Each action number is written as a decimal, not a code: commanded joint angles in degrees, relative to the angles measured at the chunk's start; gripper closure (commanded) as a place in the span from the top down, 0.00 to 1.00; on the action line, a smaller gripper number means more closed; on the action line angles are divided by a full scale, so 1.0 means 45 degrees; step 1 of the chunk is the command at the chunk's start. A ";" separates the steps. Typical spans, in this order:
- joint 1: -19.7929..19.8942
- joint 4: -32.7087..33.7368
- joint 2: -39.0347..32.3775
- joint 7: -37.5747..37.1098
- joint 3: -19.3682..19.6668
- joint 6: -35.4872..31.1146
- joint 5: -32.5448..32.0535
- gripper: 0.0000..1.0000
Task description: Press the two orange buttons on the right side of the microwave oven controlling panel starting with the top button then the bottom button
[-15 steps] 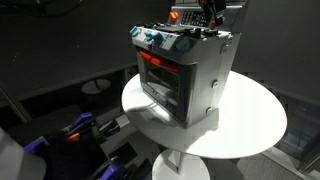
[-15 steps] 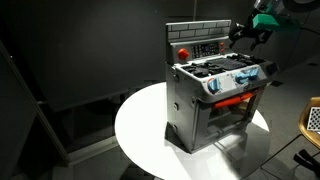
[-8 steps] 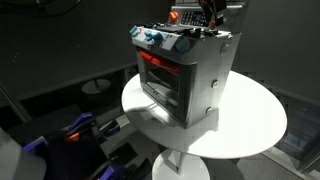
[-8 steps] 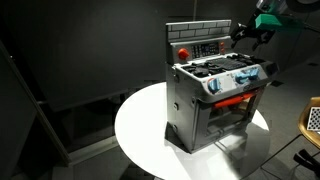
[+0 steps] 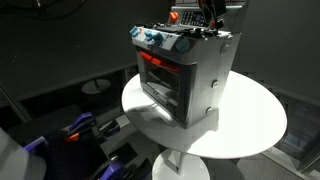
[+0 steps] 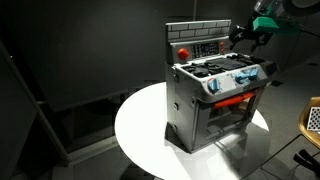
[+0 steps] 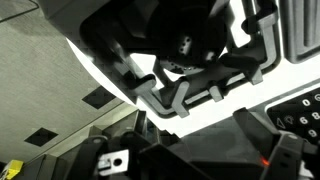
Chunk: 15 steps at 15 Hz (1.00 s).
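The small silver-grey microwave oven (image 5: 185, 75) (image 6: 215, 100) stands on the white round table (image 5: 250, 125) (image 6: 140, 125), with its red-lit door in front and its blue-and-red knobs above. The dark controlling panel (image 6: 203, 48) stands upright at the back top, with a red dial (image 6: 183, 53) at its left end. My gripper (image 6: 240, 34) hovers at the panel's right end, close to it, and also shows in an exterior view (image 5: 207, 14). In the wrist view my gripper (image 7: 195, 135) shows two dark fingers standing apart, with tiny panel buttons (image 7: 300, 105) at the right edge. Whether it touches a button is hidden.
The table stands on one pedestal in a dark room. Blue and black equipment (image 5: 75, 135) lies on the floor beside it. A pale object (image 6: 312, 120) stands at the frame edge beyond the table.
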State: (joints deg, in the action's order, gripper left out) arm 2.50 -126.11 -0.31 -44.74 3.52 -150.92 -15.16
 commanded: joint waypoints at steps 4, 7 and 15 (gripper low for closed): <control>-0.0009 0.0623 -0.0792 -0.0211 0.0124 -0.0617 -0.0049 1.00; -0.0072 0.0773 -0.0998 -0.0160 0.0186 -0.0801 0.0024 1.00; -0.0183 0.1056 -0.1298 0.0144 0.0169 -0.0819 0.0480 1.00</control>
State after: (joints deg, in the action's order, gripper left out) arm 2.33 -122.93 -5.02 -44.92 3.88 -154.39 -14.70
